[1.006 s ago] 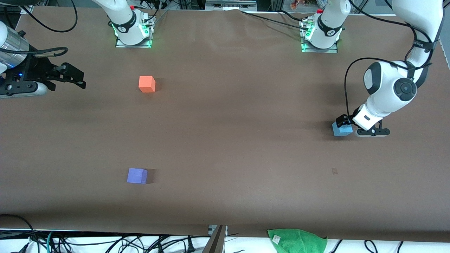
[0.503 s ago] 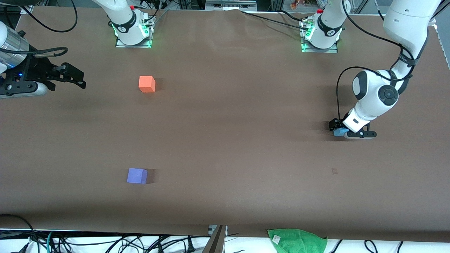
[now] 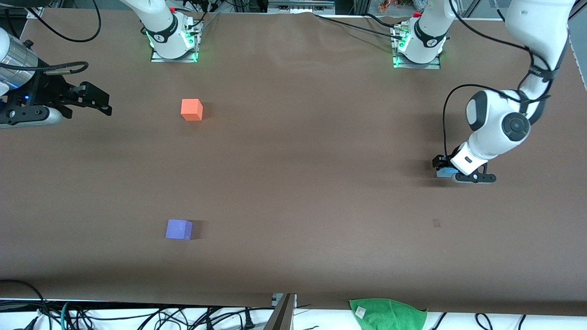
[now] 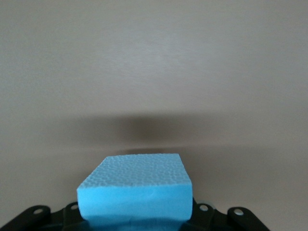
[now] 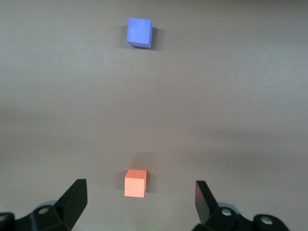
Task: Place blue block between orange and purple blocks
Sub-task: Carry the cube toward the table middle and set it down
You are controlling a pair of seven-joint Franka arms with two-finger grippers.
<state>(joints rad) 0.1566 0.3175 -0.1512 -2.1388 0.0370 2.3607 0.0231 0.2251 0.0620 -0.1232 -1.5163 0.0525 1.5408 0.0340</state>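
The small sky-blue matte foam cube (image 3: 444, 173) sits at the left arm's end of the table, low under the left gripper (image 3: 445, 168), whose fingers are closed on its side faces; whether it has left the brown table cover (image 3: 293, 183) I cannot tell. In the left wrist view the blue block (image 4: 134, 187) fills the space between the jaws, its pebbled top plain to see. It looks light, slightly squashy and grippy (foam, by the texture), so a modest squeeze on two opposite flat faces should carry it without slipping. The bright orange matte cube (image 3: 191, 109) and the violet-purple matte cube (image 3: 179, 229) lie well apart toward the right arm's end, the purple one nearer the front camera. The right gripper (image 5: 139, 202) waits with fingers spread wide over the table edge at that end.
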